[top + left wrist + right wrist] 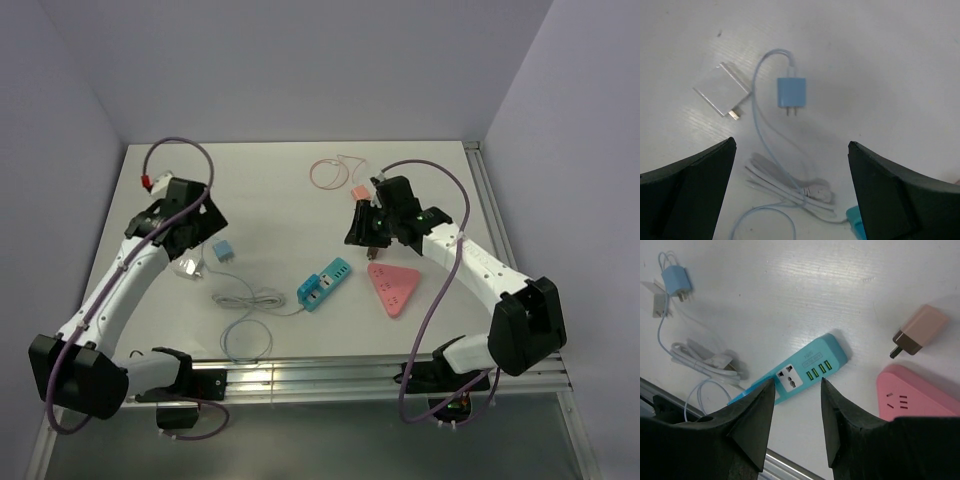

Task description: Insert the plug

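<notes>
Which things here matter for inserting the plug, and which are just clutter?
Job, likely: blue plug, teal power strip.
Lying about: white adapter, tan plug, pink power strip, pink cable loop, white cable.

five plugs: two blue plugs point(791, 93), white plug point(722, 93), pink plug point(920, 331), tan plug. two power strips: teal strip point(805, 371), pink strip point(912, 396). three cables: pale blue cable point(757, 125), white cable point(790, 187), pink cable point(325, 172).

You have bare table point(270, 195) on one side of the blue plug point(791, 93), white adapter point(722, 95) close on the other. Coiled cable point(790, 187) clutters the lane to the teal strip point(324, 284); pink strip point(393, 287) sits near its far side.
</notes>
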`<state>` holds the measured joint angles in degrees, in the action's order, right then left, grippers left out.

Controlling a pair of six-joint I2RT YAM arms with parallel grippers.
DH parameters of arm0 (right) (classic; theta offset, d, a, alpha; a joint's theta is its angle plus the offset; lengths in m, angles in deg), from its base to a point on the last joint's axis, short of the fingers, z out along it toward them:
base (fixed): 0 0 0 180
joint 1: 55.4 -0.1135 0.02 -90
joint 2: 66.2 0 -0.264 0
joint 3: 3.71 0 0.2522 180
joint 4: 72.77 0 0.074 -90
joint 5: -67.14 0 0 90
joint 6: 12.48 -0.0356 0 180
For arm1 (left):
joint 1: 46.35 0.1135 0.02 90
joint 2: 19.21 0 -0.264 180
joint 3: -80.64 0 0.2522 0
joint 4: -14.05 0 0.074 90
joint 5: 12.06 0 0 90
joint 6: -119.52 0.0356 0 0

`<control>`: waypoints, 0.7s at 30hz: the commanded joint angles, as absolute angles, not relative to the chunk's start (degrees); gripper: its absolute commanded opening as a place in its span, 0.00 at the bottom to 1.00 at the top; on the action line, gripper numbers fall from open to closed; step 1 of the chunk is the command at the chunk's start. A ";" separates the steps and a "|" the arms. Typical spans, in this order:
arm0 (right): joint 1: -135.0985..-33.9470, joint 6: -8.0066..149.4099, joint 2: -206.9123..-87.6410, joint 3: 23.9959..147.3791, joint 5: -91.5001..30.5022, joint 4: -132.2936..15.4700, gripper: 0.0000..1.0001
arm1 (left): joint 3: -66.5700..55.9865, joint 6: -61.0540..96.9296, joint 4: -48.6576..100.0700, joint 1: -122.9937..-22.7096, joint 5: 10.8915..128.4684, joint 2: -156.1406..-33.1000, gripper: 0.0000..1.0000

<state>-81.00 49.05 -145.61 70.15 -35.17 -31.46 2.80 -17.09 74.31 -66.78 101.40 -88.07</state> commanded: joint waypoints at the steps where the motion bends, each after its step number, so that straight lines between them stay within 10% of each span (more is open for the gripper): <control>1: -80.71 49.22 -142.05 67.89 -36.21 -32.11 0.49 | 4.38 -21.89 74.92 -57.54 94.29 -89.35 0.99; 21: -80.80 49.92 -140.55 63.23 -42.72 -36.51 0.48 | 7.10 -35.61 75.28 -46.44 96.32 -108.86 1.00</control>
<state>-81.00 49.11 -140.89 63.18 -41.21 -33.66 6.56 -32.81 77.59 -46.89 96.22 -107.64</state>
